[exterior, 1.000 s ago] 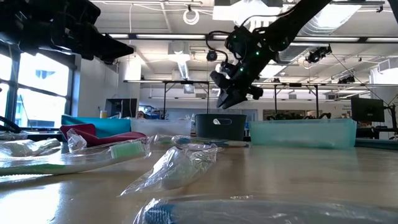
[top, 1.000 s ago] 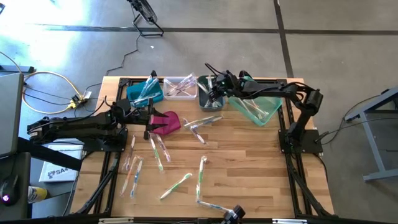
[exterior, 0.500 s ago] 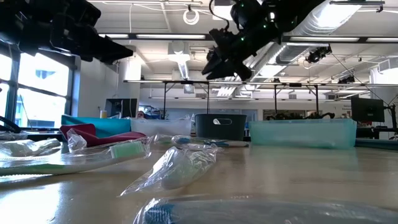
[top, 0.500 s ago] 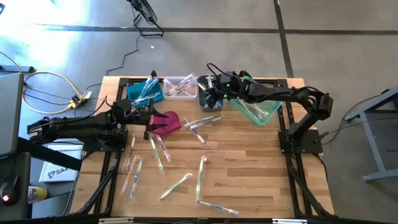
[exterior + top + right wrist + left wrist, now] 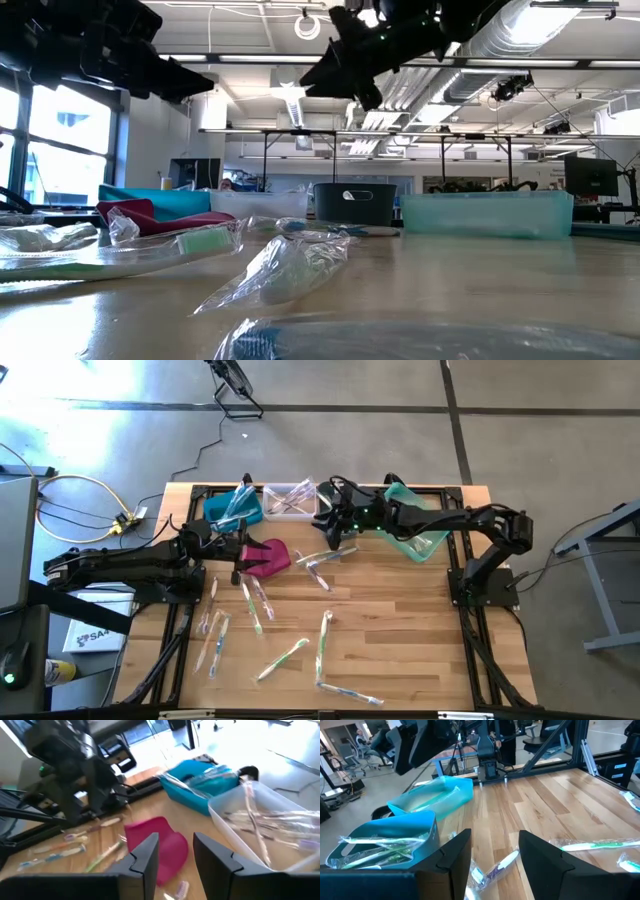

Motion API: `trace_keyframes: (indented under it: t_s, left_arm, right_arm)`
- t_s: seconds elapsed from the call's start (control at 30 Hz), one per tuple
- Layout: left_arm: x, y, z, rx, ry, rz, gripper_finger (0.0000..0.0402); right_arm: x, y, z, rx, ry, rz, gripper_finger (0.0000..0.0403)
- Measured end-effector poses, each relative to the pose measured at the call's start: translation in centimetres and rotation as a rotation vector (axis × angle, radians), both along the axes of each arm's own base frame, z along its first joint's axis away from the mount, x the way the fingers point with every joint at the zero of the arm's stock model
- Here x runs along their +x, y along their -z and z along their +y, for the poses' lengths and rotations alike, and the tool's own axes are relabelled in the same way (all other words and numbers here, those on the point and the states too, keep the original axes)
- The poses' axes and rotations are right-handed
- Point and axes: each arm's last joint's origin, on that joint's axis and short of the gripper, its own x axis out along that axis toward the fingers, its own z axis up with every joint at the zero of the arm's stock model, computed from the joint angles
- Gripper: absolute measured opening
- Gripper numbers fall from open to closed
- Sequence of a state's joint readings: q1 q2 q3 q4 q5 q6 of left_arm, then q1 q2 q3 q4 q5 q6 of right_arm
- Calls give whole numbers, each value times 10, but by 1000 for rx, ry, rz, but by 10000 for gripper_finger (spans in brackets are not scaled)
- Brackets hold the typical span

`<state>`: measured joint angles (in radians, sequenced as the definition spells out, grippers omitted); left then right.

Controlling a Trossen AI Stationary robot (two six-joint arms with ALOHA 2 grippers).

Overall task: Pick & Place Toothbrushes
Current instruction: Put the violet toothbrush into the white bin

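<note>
I count four bins along the far edge of the counter point(image 5: 400, 610): a blue bin point(image 5: 232, 509), a clear bin point(image 5: 290, 499), a dark grey bin point(image 5: 330, 495) and a teal bin point(image 5: 412, 532). The blue and clear ones each hold a bundle of wrapped toothbrushes, too tangled to count. One magenta pouch point(image 5: 265, 556) lies just in front of the blue bin.

Loose toothbrushes point(image 5: 283, 659) are scattered on the bare wood. I make out roughly a dozen: about four on the left side near the edge, three or so by the pouch, two or three in front of the grey bin, and three or four nearer the front. The exact number I cannot tell, since the wrappers overlap.

My right gripper point(image 5: 333, 532) hangs in the air in front of the grey bin, its fingers point(image 5: 145, 855) parted with nothing between them. My left gripper point(image 5: 238, 556) hangs in the air over the pouch, its fingers point(image 5: 452, 856) part open and empty, with wrapped toothbrushes crossing on the counter seen through the gap.
</note>
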<state>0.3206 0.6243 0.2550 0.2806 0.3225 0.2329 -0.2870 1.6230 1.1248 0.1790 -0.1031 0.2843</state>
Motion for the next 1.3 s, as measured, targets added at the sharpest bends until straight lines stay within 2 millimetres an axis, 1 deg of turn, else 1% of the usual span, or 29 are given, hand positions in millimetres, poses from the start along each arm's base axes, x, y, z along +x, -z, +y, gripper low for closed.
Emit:
trace_keyframes:
  t_s: [0.13, 0.23, 0.37, 0.47, 0.67, 0.77, 0.87, 1.13, 1.3]
  left_arm:
    - [0, -2, 0, 8, 0, -20, 159]
    - [0, -2, 0, 9, -2, -24, 159]
    - [0, -2, 0, 9, -4, -24, 159]
    - [0, -4, 0, 16, -3, -43, 159]
    - [0, -7, 0, 24, -3, -65, 159]
    - [0, -7, 0, 24, -3, -66, 159]
    - [0, -7, 0, 24, -3, -66, 159]
    - [0, -7, 0, 23, -3, -65, 159]
    - [0, -7, 0, 23, -3, -65, 159]
  right_arm:
    - [3, -4, 7, -7, -23, -47, 113]
    - [5, -4, 15, -3, -43, -42, 112]
    - [8, -4, 27, 61, -78, -51, 114]
    - [10, -3, 40, 111, -129, -53, 114]
    - [14, -3, 74, 100, -169, -41, 105]
    - [15, -3, 89, 61, -133, -38, 99]
    - [15, -2, 98, 2, -70, -25, 94]
    - [12, 4, 107, -64, 48, 52, 83]
    - [7, 7, 116, -200, 145, 131, 70]
